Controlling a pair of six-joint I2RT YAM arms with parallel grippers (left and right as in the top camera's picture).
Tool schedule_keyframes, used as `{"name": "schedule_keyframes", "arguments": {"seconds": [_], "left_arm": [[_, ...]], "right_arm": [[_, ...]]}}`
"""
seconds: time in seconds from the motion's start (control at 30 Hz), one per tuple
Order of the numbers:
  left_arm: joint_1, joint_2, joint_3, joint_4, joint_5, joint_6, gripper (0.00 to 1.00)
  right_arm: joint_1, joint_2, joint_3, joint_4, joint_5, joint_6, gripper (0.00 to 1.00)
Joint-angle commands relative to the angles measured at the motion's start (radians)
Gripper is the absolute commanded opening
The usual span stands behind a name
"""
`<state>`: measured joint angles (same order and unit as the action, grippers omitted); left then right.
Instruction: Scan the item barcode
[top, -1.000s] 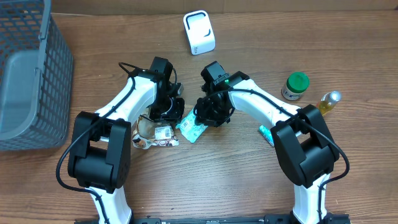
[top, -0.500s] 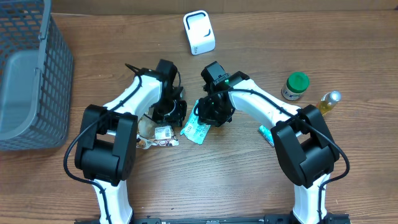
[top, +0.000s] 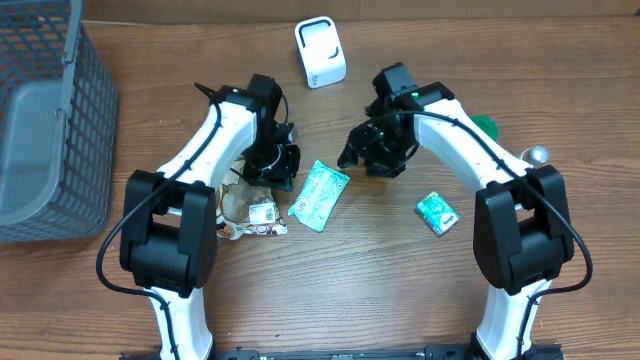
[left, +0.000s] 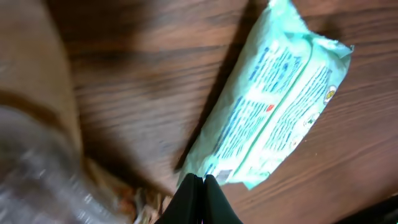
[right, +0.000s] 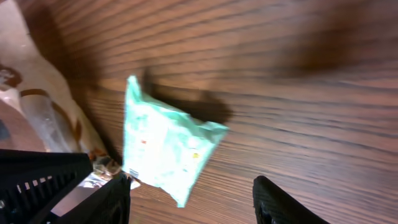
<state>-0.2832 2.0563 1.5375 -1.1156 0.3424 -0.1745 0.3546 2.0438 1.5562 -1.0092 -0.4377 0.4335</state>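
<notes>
wipes pack (top: 320, 193) flat mid-counter | left claw (left: 200, 186) pinched shut at its edge, seemingly empty | right claw (right: 194, 202) agape, empty | advice: grip one edge only, printed face toward far scanner (top: 320, 52)

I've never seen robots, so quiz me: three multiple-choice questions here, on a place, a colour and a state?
1. The basket stands: A on the robot's left; B between the arms; C on its right.
2. The larger packet is: A red; B pale green; C black.
3. The right gripper is: A shut on that packet; B shut, empty; C open, empty.
A: it fills the overhead view's left edge. B: both wrist views show that colour. C: its fingers stand wide apart, gripping nothing.
</notes>
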Motion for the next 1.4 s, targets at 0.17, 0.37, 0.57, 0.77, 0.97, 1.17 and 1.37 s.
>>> {"name": "schedule_keyframes", "arguments": {"seconds": [0.17,0.37,0.57,0.77,0.97,1.17,1.37], "left_arm": [[-0.014,0.003,-0.025,0.046,0.013,0.037,0.04],[-0.021,0.003,-0.025,0.052,-0.01,0.036,0.04],[-0.026,0.004,-0.025,0.056,-0.011,0.036,0.04],[-0.027,0.004,-0.025,0.066,-0.05,0.037,0.04],[-0.027,0.005,-0.025,0.081,-0.056,0.023,0.04],[-0.027,0.005,-0.025,0.11,-0.091,-0.007,0.04],[-0.028,0.005,-0.025,0.103,-0.168,-0.017,0.04]], "right_arm": [[0.011,-0.03,-0.119,0.1,-0.005,0.036,0.68],[0.011,-0.029,-0.189,0.217,0.007,0.06,0.7],[0.011,-0.025,-0.215,0.257,0.021,0.06,0.7],[0.008,-0.024,-0.214,0.265,0.018,0.06,0.7],[0.005,-0.024,-0.214,0.246,0.017,0.059,0.71],[0.005,-0.024,-0.214,0.253,0.017,0.059,0.72],[0.003,-0.024,-0.214,0.246,0.017,0.029,0.79]]}}
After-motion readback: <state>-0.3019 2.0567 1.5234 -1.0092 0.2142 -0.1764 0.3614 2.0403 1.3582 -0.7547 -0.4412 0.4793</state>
